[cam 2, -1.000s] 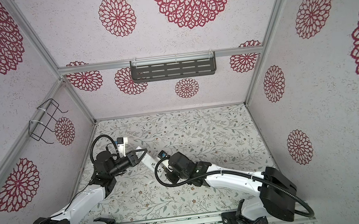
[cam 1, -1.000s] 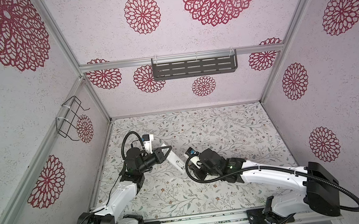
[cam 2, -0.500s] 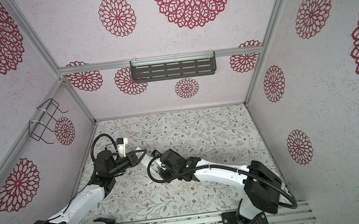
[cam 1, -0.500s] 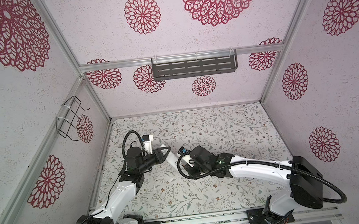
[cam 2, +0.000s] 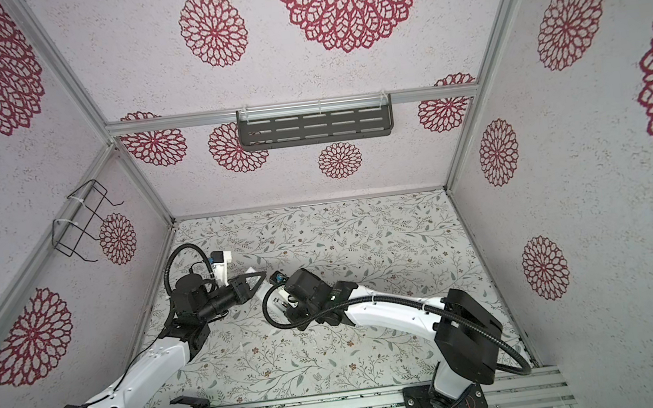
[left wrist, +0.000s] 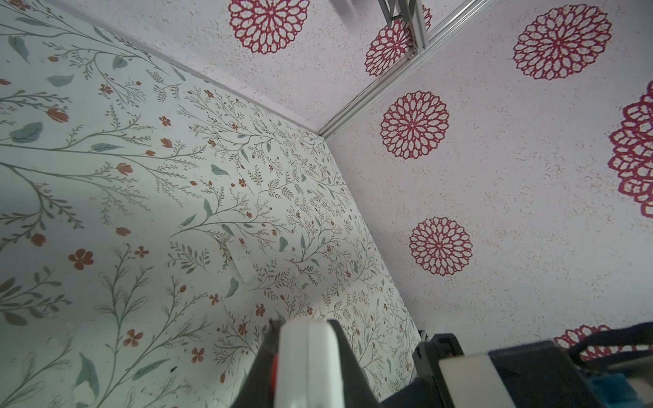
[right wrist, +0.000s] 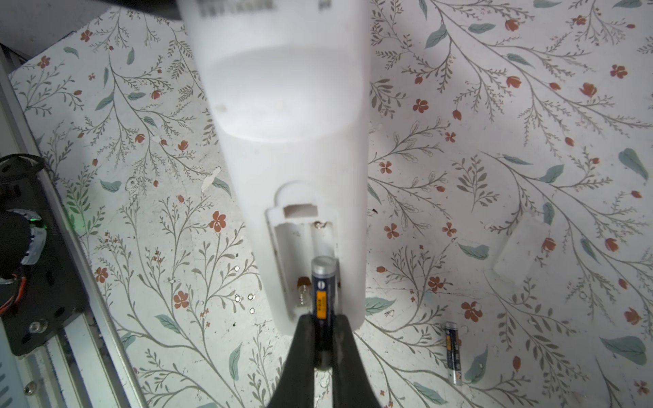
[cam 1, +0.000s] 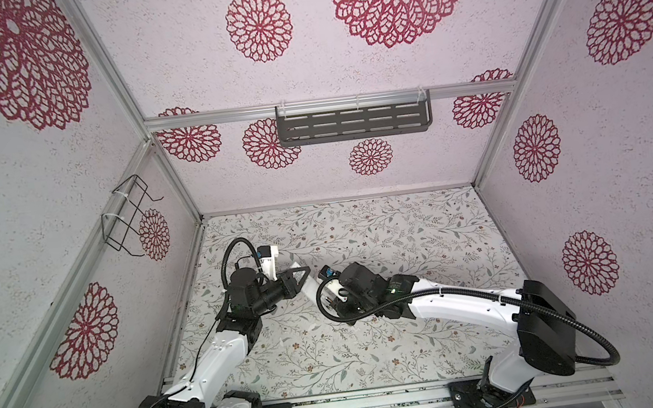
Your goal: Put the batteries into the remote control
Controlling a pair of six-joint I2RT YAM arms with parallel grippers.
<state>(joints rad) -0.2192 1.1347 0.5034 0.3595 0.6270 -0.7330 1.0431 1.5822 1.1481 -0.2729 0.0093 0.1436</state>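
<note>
The right claw [right wrist: 323, 330] is found pinched on a battery [right wrist: 323, 293], whose silvery end is held over one bay of the open recess [right wrist: 298, 247] in the back of the remote control [right wrist: 289, 106]. The remote control's other end is clamped in the left claw [left wrist: 304, 323], above the tabletop [right wrist: 477, 116]. A second battery [right wrist: 453, 353] is noted lying on the tabletop near the remote control, apart from it.

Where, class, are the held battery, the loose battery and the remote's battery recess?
held battery [right wrist: 321, 303], right wrist view, orange label.
loose battery [right wrist: 453, 353], right wrist view, middle of body.
battery recess [right wrist: 292, 252], right wrist view, empty slot.
</note>
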